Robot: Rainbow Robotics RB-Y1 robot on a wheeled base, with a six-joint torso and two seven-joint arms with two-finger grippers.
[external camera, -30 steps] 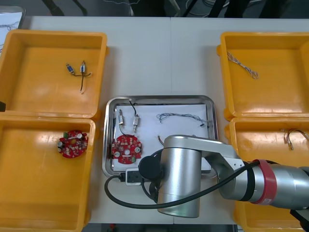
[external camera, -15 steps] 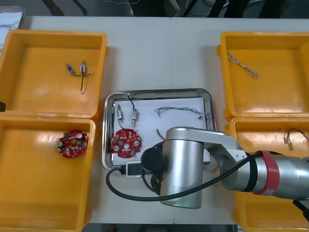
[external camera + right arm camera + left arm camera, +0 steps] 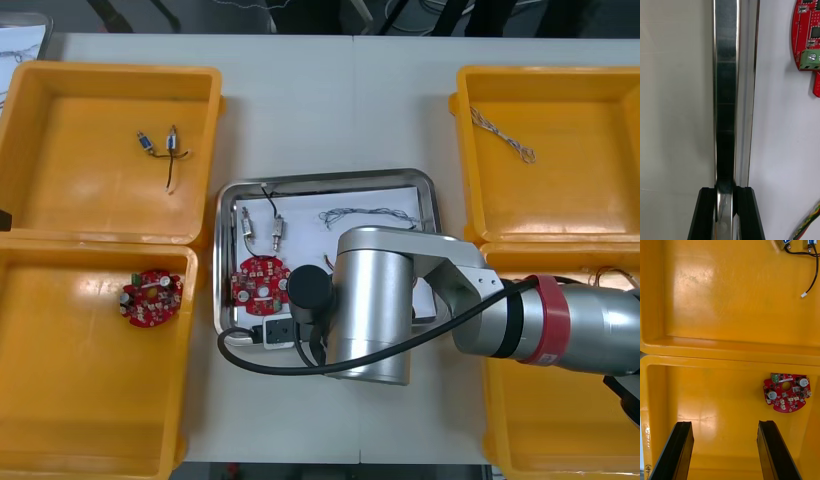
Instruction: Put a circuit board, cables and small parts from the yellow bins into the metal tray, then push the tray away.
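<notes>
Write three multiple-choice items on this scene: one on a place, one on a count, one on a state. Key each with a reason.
1. Where is the right gripper?
A. on the metal tray's near rim
B. in a far bin
C. on bare table

2. How many red circuit boards show in the front view?
A. one
B. two
C. four

3. The left gripper's fingers are:
A. shut on a cable
B. shut on nothing
C. open

1 A: its fingers clamp the shiny rim.
2 B: one in the tray, one in the near left yellow bin.
3 C: they stand apart above that bin's floor.
</notes>
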